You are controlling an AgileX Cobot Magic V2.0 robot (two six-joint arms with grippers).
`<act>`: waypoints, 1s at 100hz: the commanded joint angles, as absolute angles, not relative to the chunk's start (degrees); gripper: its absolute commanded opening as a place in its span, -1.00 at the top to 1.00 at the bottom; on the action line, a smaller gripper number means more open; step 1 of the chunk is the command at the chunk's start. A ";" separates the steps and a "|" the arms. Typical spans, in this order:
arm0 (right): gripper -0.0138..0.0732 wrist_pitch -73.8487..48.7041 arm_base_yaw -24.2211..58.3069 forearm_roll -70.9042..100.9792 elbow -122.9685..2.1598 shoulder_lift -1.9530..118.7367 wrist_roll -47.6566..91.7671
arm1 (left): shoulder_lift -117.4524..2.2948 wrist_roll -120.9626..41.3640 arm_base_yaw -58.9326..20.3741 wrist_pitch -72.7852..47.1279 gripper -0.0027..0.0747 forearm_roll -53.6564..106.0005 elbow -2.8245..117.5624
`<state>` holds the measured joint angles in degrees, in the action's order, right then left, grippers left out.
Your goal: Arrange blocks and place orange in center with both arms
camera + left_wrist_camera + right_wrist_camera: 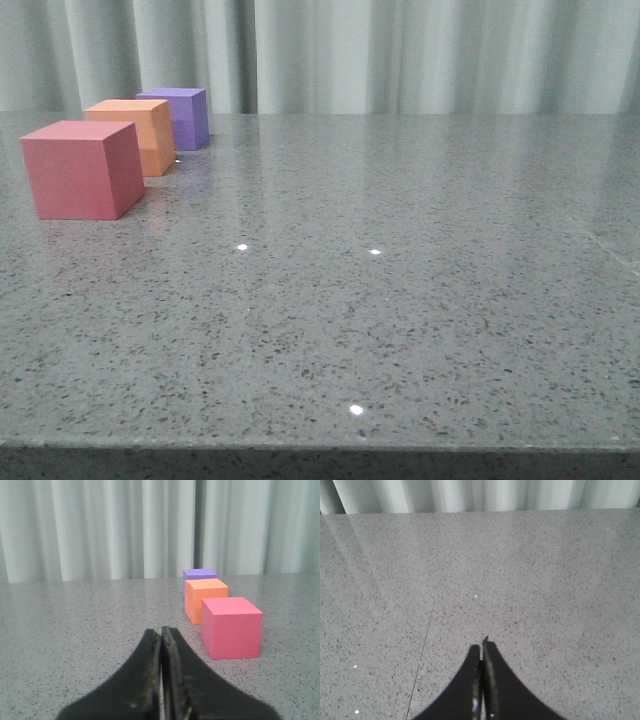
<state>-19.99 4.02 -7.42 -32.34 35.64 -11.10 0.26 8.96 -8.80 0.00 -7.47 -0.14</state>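
Your grey speckled table (pixel 400 300) fills the front frame, a pale curtain (pixel 400 50) behind it. At upper left you see three cubes in a receding row: red cube (pixel 82 168) nearest, orange cube (pixel 140 134) in the middle, purple cube (pixel 181 116) farthest. Your left gripper (pixel 161 632) is closed, empty, short of the red cube. Your right gripper (pixel 482 647) is closed over bare table.

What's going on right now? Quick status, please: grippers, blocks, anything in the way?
Left gripper shut, empty. Right gripper shut, empty. Red block, orange block, purple block in a row, orange in the middle. Nothing blocking.
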 commanded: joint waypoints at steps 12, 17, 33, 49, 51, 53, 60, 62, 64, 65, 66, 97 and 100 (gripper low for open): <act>0.84 -12.40 3.56 -7.83 -28.32 27.42 -10.85 | 2.14 8.78 -8.63 4.68 0.98 -7.44 -2.53; 0.84 -10.73 3.56 -7.79 -26.35 24.74 -10.85 | 2.14 8.78 -8.63 4.68 0.98 -7.44 -2.53; 0.84 -6.53 3.56 -7.79 -19.33 14.61 -10.85 | 2.14 8.78 -8.63 4.68 0.98 -7.44 -2.53; 0.84 -5.27 3.56 -7.79 -13.23 3.66 -10.85 | 2.14 8.78 -8.63 4.68 0.98 -7.44 -2.53; 0.84 -5.27 3.56 -7.79 -12.47 2.38 -10.85 | 2.14 8.78 -8.63 4.68 0.98 -7.44 -2.53; 0.84 -5.27 3.56 -7.79 -11.71 1.13 -10.85 | 2.14 8.78 -8.63 4.68 0.98 -7.44 -2.53; 0.84 -5.10 3.56 -7.74 -9.17 -2.18 -10.85 | 2.14 8.78 -8.63 4.68 0.98 -7.44 -2.53; 0.84 -4.62 3.56 -7.74 -8.51 -1.92 -10.85 | 2.14 8.78 -8.63 4.68 0.98 -7.44 -2.53; 0.84 -4.06 3.56 -7.74 -7.92 -1.76 -10.85 | 2.14 8.78 -8.63 4.68 0.98 -7.44 -2.53; 0.84 -3.91 3.56 -7.74 -7.72 -1.49 -10.85 | 2.14 8.78 -8.63 4.68 0.98 -7.44 -2.53; 0.84 -3.72 3.56 -7.74 -7.27 -1.33 -10.85 | 2.14 8.78 -8.63 4.68 0.98 -7.44 -2.53; 0.84 6.90 3.56 -7.52 0.53 -1.46 -10.85 | 2.14 8.78 -8.63 4.68 0.98 -7.44 -2.53; 0.84 7.28 3.56 -7.52 0.52 -1.46 -10.85 | 2.14 8.78 -8.63 4.68 0.98 -7.44 -2.53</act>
<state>0.00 4.02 -7.42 1.19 -0.55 -11.10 0.26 8.96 -8.80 0.00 -7.47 -0.14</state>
